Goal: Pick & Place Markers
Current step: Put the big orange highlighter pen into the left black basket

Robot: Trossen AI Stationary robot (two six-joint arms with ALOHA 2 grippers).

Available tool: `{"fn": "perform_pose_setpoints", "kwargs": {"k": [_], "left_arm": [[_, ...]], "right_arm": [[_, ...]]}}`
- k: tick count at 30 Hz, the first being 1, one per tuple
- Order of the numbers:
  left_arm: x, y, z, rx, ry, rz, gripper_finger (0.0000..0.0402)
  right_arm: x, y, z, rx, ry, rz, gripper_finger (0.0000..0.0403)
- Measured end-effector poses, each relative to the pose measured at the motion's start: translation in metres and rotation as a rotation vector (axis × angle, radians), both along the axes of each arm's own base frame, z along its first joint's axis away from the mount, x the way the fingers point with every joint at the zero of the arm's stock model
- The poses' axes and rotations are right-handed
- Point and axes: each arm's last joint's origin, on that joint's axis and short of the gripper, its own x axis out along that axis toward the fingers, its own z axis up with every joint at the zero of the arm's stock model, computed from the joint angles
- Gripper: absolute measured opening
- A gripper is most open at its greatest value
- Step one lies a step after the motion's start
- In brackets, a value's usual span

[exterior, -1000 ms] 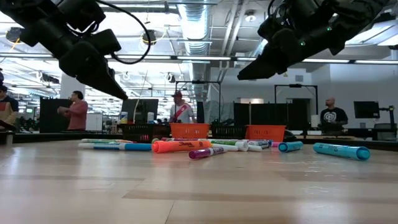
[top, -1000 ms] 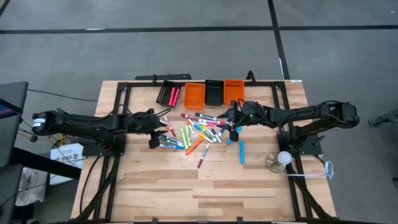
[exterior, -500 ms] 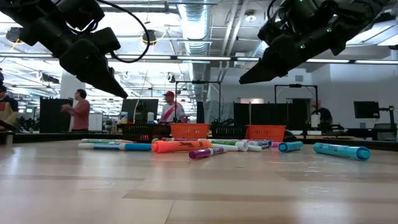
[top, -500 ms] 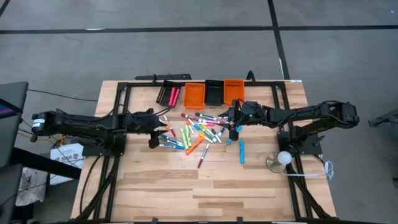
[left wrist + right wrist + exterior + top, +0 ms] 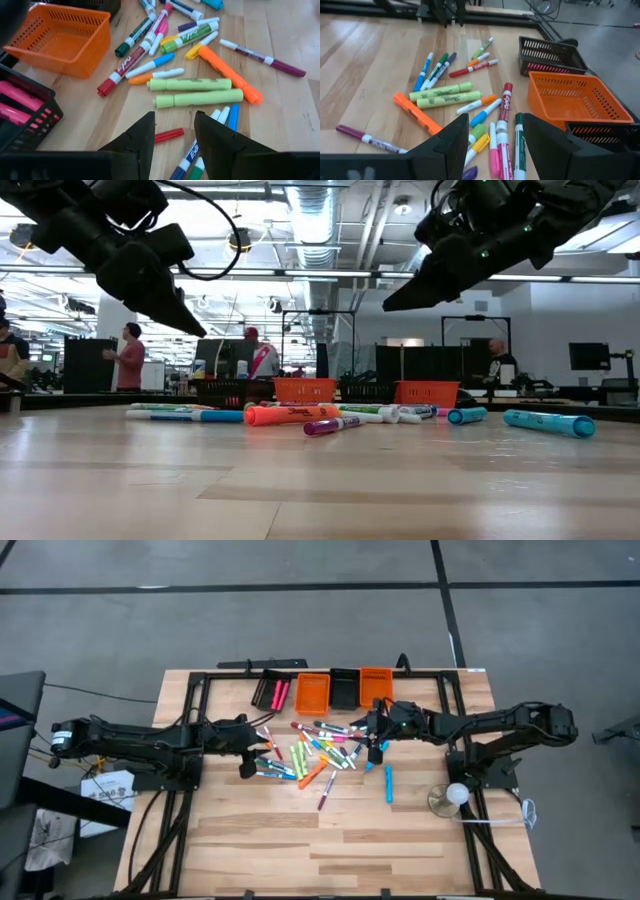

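Several markers lie flat in a loose heap on the middle of the wooden table. They include two green highlighters, an orange one and a purple one. A blue marker lies apart to the right. My left gripper hangs open above the heap's left edge, pointing slantwise down over a short red marker. My right gripper hangs open above the heap's right edge. In the low view both the left gripper and the right gripper are well clear of the table.
Four small bins stand in a row at the far edge: a black one holding pink markers, an orange one, a black one and an orange one. A round white object stands at the right. Bare wood lies toward the near edge.
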Motion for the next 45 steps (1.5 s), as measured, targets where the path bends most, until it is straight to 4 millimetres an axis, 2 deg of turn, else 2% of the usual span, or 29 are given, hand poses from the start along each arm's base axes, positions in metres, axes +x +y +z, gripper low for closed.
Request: {"fn": "perform_pose_setpoints", "kwargs": {"k": [4, 7, 14, 19, 27, 32, 36, 45], "left_arm": [[0.006, -0.001, 0.004, -0.020, -0.067, -0.040, 0.0135], [0.011, -0.002, 0.003, -0.043, -0.088, -0.080, 0.0135], [0.017, -0.001, -0.009, -0.049, -0.024, -0.078, 0.0135], [0.021, -0.001, -0.015, -0.039, 0.010, -0.086, 0.0135], [0.023, 0.000, -0.016, -0.030, 0.001, -0.092, 0.0135], [0.023, 0.000, -0.016, -0.030, -0.002, -0.092, 0.0135], [0.023, 0.000, -0.016, -0.030, -0.002, -0.092, 0.0135], [0.023, -0.002, -0.016, -0.076, -0.006, -0.121, 0.0135]], "right_arm": [[0.001, 0.001, 0.000, 0.001, -0.003, 0.004, 0.0177], [0.005, 0.000, -0.008, 0.018, 0.011, 0.000, 0.0177], [0.025, -0.005, -0.034, -0.012, 0.002, 0.008, 0.0177], [0.028, -0.013, -0.045, -0.008, 0.031, -0.020, 0.0177], [0.026, -0.021, -0.044, -0.038, 0.039, -0.108, 0.0177], [0.031, -0.015, -0.053, 0.011, 0.066, -0.108, 0.0177], [0.033, -0.010, -0.058, -0.026, 0.104, -0.066, 0.0177], [0.025, -0.007, -0.048, -0.048, 0.142, -0.046, 0.0177]]}}
